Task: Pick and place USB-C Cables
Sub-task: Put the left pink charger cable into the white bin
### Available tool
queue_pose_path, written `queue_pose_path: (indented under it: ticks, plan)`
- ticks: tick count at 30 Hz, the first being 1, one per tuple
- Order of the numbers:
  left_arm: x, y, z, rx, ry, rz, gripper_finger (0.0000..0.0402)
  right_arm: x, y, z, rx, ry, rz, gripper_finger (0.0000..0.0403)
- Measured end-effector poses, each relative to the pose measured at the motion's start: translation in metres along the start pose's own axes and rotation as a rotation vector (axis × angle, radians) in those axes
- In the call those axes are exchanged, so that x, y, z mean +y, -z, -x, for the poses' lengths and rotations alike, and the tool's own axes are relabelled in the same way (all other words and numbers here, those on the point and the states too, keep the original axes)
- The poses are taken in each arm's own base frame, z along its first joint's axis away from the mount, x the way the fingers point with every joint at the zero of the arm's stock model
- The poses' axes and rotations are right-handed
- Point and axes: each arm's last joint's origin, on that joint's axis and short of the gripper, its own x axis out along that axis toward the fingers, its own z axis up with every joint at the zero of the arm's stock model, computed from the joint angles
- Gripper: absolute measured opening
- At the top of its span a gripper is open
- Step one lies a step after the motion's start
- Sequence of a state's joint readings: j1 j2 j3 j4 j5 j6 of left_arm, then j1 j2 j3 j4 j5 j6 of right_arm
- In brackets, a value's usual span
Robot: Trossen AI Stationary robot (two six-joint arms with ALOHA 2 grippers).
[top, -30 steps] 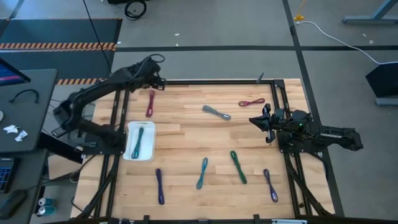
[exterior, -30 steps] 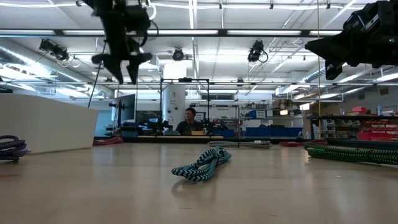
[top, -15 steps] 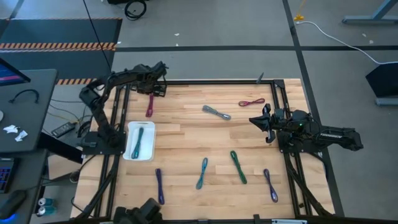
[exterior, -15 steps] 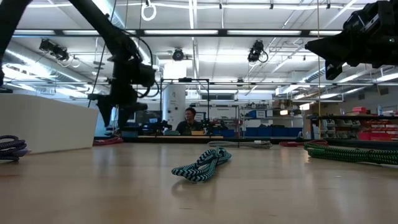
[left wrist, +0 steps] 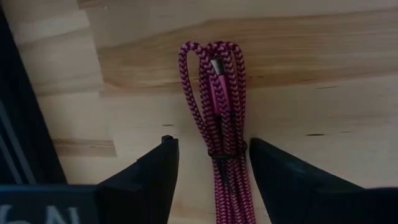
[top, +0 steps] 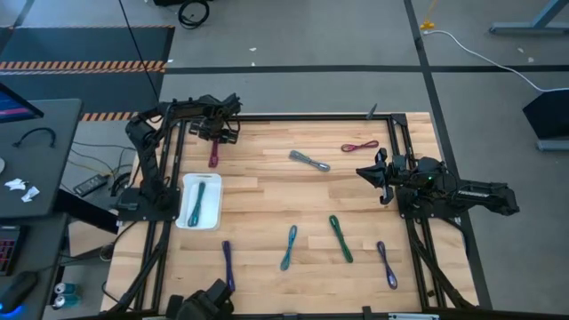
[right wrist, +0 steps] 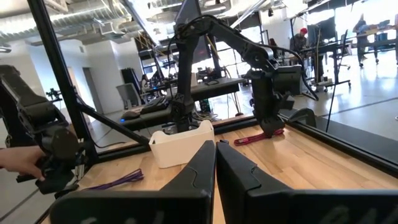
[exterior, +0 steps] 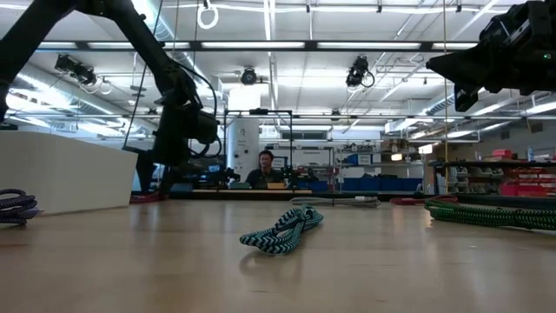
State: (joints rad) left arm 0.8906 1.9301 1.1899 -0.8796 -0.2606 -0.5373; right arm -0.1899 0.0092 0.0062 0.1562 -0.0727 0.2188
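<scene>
Right gripper (right wrist: 216, 163) had its fingers pressed together. Far across the tabletop (right wrist: 323, 162), the left gripper (right wrist: 270, 127) sat over the maroon cable (right wrist: 255, 137). White tray (right wrist: 182, 142) stood nearby; purple cable (right wrist: 118, 181) lay near tabletop edge.

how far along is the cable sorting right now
Done: one teal cable bundle lies in the white rectangular tray. In hand: the left gripper, open, straddles the maroon braided cable, not yet gripped. Left: six other cables on the wooden table. The right gripper waits, shut.
</scene>
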Motion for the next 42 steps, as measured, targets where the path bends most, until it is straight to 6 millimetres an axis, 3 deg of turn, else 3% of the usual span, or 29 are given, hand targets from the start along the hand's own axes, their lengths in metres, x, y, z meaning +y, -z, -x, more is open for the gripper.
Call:
queue_pose_path:
  ticks: [5,15,21,26,30,36,42]
  plan:
    - [-0.001,-0.001,0.000,0.006,0.035,-0.030,0.0157,0.000,0.000,0.000,0.000,0.000,0.000,0.0018]
    - [-0.004,0.000,0.000,0.007,0.052,-0.109,0.0020,0.000,0.000,0.000,0.001,0.000,0.000,0.0018]
    - [-0.010,0.009,0.012,-0.018,0.053,-0.168,0.0031,0.000,0.000,0.000,0.001,0.000,0.000,0.0018]
    - [-0.015,0.022,0.050,-0.166,0.045,-0.195,0.0025,0.000,0.000,0.000,0.001,0.000,0.000,0.0018]
    - [-0.019,0.044,0.092,-0.321,0.085,-0.214,0.0020,0.000,0.001,0.000,0.006,0.001,0.000,0.0018]
    - [-0.029,0.100,0.154,-0.570,0.156,-0.248,0.0034,0.000,0.001,0.000,0.016,0.004,-0.014,0.0018]
    - [-0.033,0.169,0.196,-0.797,0.233,-0.248,0.0021,0.000,0.002,0.000,0.017,0.004,-0.019,0.0018]
